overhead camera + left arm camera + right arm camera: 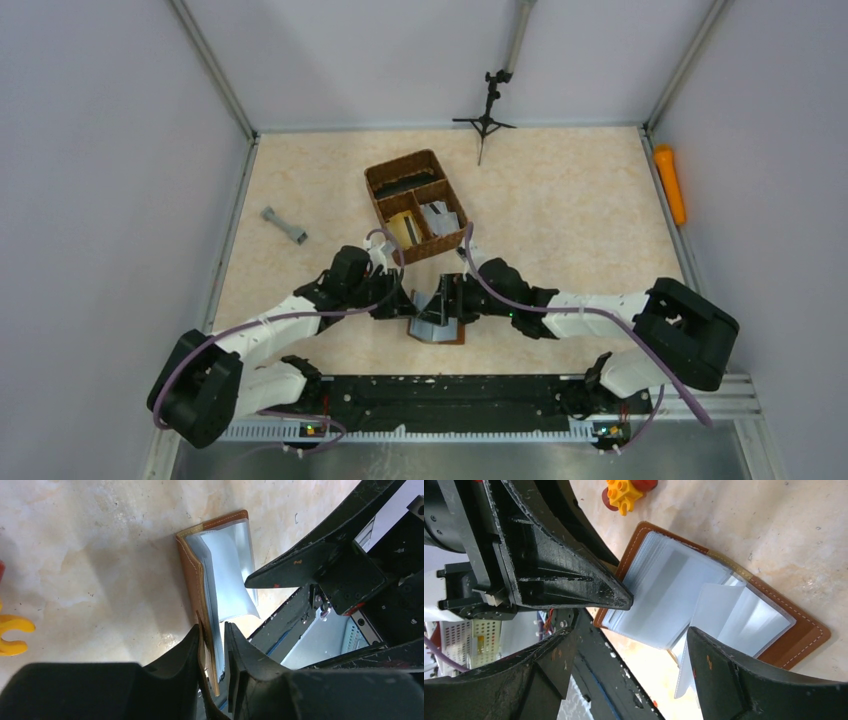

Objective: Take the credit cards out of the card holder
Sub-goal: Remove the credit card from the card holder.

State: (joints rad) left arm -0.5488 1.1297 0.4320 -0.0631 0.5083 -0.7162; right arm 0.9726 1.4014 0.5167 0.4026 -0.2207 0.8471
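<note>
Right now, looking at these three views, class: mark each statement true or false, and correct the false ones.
1. The card holder lies open on the table, its clear sleeves showing. True.
2. The right gripper is shut on a card. False: its jaws stand wide apart over the sleeves and grip nothing.
3. The left gripper pinches the card holder's brown edge. True.
4. The woven basket sits nearer the arm bases than the card holder. False: it lies farther back on the table, beyond the card holder.
</note>
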